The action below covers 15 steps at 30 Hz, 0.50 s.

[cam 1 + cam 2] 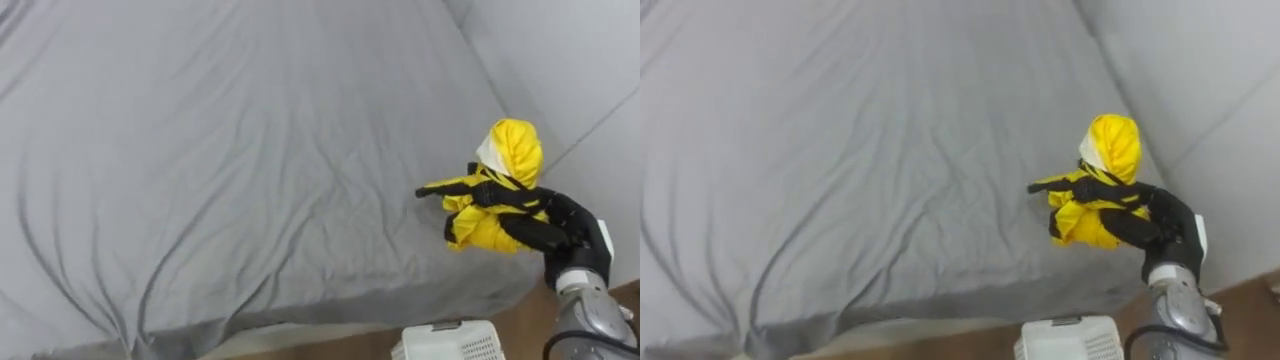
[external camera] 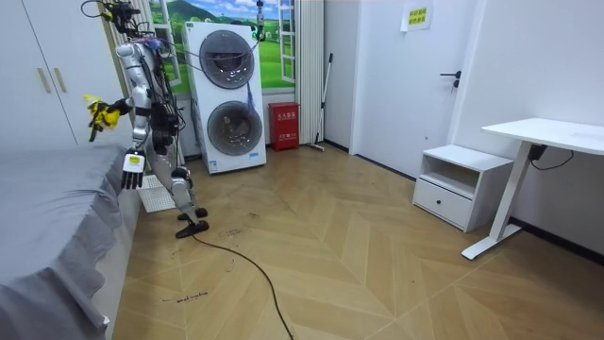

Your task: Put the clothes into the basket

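One white basket (image 1: pixel 450 345) sits by the robot's feet, against the bed (image 1: pixel 220 160) edge. One yellow garment (image 1: pixel 515 150), clenched in the right hand (image 1: pixel 550 225), is above that edge. The left hand (image 2: pixel 133 171) dangles, open and empty. Open floor (image 2: pixel 359 255) lies behind.

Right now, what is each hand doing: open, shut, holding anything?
Right hand: shut on the yellow garment, held above the bed.
Left hand: hangs at the robot's side; open, holding nothing.
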{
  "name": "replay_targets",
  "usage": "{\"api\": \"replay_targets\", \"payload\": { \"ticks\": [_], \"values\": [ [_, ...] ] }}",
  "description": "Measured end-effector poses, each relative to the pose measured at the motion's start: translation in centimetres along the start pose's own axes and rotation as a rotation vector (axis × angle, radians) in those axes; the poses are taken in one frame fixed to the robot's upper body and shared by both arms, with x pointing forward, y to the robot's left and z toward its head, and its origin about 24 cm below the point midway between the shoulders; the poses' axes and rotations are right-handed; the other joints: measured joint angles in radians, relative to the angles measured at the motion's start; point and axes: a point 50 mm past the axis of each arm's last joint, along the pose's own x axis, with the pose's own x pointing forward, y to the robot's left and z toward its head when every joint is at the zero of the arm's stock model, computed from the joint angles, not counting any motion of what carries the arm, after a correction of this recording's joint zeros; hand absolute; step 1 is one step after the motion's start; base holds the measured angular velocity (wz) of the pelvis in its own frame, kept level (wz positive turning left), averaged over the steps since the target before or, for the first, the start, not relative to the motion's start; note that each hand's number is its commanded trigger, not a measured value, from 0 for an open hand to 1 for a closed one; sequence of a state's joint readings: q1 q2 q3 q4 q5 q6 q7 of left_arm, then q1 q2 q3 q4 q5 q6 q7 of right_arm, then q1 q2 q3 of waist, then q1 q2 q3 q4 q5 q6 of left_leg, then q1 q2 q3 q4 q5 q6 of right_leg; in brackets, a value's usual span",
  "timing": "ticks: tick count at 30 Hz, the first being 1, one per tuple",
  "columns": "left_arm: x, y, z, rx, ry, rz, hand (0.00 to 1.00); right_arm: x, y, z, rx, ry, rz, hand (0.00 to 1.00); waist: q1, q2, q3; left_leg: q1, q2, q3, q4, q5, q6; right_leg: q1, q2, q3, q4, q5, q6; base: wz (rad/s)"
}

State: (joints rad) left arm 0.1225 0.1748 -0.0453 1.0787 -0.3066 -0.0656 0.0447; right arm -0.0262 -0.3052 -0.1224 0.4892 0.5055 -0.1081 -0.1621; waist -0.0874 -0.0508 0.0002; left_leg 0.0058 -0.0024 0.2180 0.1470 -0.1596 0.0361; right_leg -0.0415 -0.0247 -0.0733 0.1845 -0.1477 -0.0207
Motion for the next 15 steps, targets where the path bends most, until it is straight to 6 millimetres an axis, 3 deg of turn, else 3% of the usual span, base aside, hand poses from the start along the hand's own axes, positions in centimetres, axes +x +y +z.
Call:
{"api": "replay_targets", "payload": {
  "ticks": [5, 11, 15],
  "values": [
    [0.2, -0.5, 0.6, 0.051, -0.008, -0.019, 0.0, -0.9, -1.0, -0.7, -0.001, 0.019, -0.033, 1.0, -0.03, 0.023, -0.0051, 0.035, 0.026, 0.054, -0.003, -0.034, -0.004, 0.0, 0.036, 0.07, 0.005, 0.004, -0.006, -0.47],
    [0.1, -0.6, 0.1, 0.089, 0.012, -0.027, 0.0, -1.6, -3.1, -1.5, -0.009, 0.052, -0.112, 1.0, -0.059, 0.043, -0.0014, 0.057, 0.038, 0.114, -0.003, -0.037, -0.009, -0.009, 0.062, 0.129, 0.003, 0.021, -0.008, -0.33],
    [0.0, -0.5, -0.3, 0.095, 0.029, -0.026, 0.0, -2.6, -4.2, -2.8, -0.039, 0.104, -0.149, 1.0, -0.081, 0.053, -0.0004, 0.056, 0.043, 0.135, -0.003, -0.042, -0.014, -0.016, 0.066, 0.142, 0.002, 0.028, -0.01, -0.15]
  ]
}}
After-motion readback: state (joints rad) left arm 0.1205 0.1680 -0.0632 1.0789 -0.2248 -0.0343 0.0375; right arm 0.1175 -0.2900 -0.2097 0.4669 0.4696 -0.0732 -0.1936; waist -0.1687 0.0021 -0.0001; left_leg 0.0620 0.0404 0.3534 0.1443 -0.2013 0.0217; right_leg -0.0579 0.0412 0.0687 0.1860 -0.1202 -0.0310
